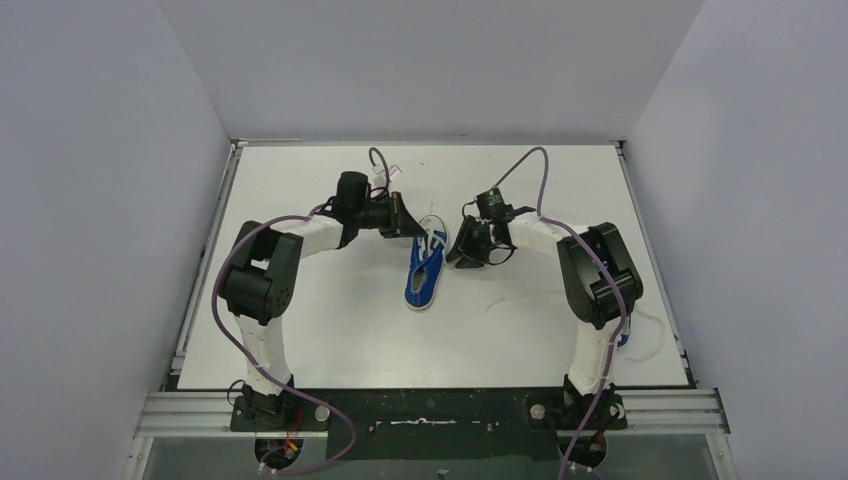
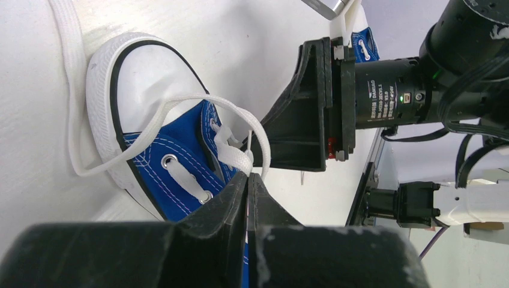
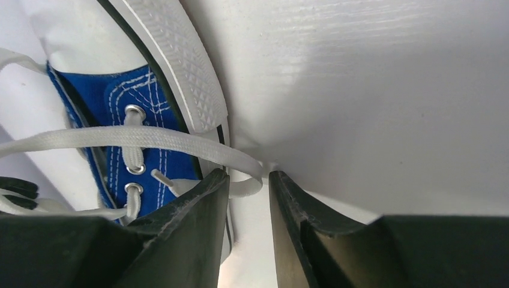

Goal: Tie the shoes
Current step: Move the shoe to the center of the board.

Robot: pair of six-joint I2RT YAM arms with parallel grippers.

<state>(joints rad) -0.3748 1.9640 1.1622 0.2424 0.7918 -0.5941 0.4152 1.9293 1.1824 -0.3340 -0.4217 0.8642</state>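
- Shoe (image 1: 424,272): one small blue canvas sneaker, sole down on the white table (image 1: 330,330). It lies mid-table between the two grippers, toe pointing away from the arm bases.
- Second shoe (image 2: 364,47): only a sliver of blue shows past the right arm, well apart from the first.
- Lace (image 3: 150,137): white, flat and woven, threaded through metal eyelets (image 3: 133,111). One loop is lifted clear over the toe cap (image 2: 150,72).
- Left gripper (image 2: 248,180): fingers pressed together, and they appear to pinch the lace where the raised loop meets the tips.
- Right gripper (image 3: 249,174): fingers stand apart with a narrow gap, low beside the rubber sole (image 3: 180,66). A bend of lace sits at the mouth of the gap and does not look pinched.
- Handling, as judged: the shoe looks light and would likely slide or swivel on the smooth table if pulled from one side only. The canvas is soft; the toe and sole are stiff.
- The lace is limp and thin, holds no shape, and looks likely to slip from a loose pinch.
- Best hold, as judged: across the flat of the lace on a free stretch, away from the eyelets, with both strands pulled evenly.
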